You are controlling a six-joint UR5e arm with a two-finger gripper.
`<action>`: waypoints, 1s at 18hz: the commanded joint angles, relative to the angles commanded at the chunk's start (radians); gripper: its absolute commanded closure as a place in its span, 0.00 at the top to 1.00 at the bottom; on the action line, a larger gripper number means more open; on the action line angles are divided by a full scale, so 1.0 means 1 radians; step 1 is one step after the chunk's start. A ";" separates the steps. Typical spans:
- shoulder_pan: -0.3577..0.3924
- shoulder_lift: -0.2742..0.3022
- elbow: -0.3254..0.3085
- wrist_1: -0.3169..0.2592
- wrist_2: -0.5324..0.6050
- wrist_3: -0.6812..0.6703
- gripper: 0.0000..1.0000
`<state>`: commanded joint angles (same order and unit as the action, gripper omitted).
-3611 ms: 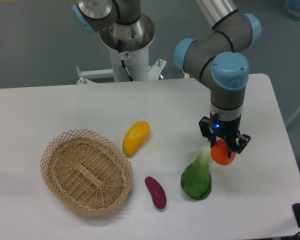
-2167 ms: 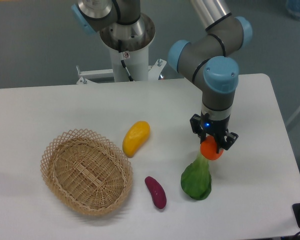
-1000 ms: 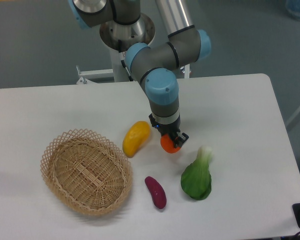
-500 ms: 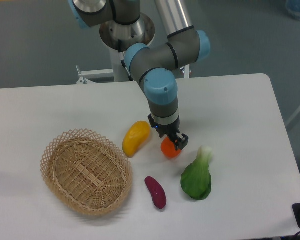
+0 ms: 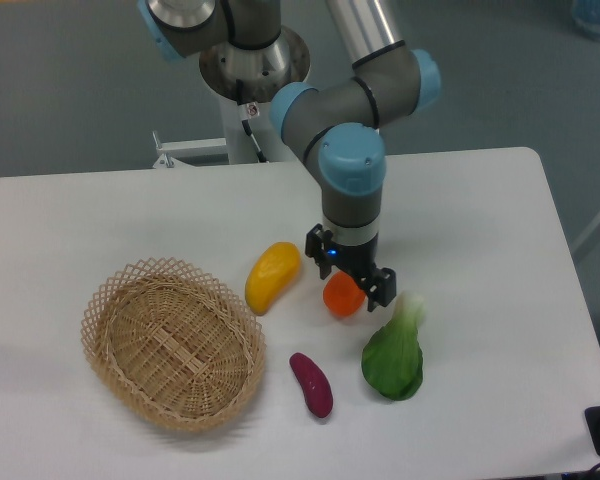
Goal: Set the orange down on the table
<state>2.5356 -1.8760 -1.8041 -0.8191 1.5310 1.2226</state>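
The orange (image 5: 342, 298) is small, round and bright reddish-orange. It rests on the white table (image 5: 480, 220) near the middle, between the yellow-orange oval fruit and the green leafy vegetable. My gripper (image 5: 351, 281) hangs just above it, pointing down. Its jaws are spread apart, one on each side of the orange's top, and do not press on it. The gripper is open.
A yellow-orange oval fruit (image 5: 272, 276) lies just left of the orange. A green leafy vegetable (image 5: 395, 353) lies to its lower right, and a purple sweet potato (image 5: 311, 383) below it. A woven wicker basket (image 5: 172, 343) stands at the left.
The gripper carried the orange from the right, by the leafy vegetable, to the middle and lowered it. Its jaws have now spread and the wrist has shifted right; the orange stays on the table.
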 joint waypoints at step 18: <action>0.097 -0.078 0.184 -0.043 -0.022 0.012 1.00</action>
<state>2.6323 -1.9543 -1.6201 -0.8619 1.5094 1.2349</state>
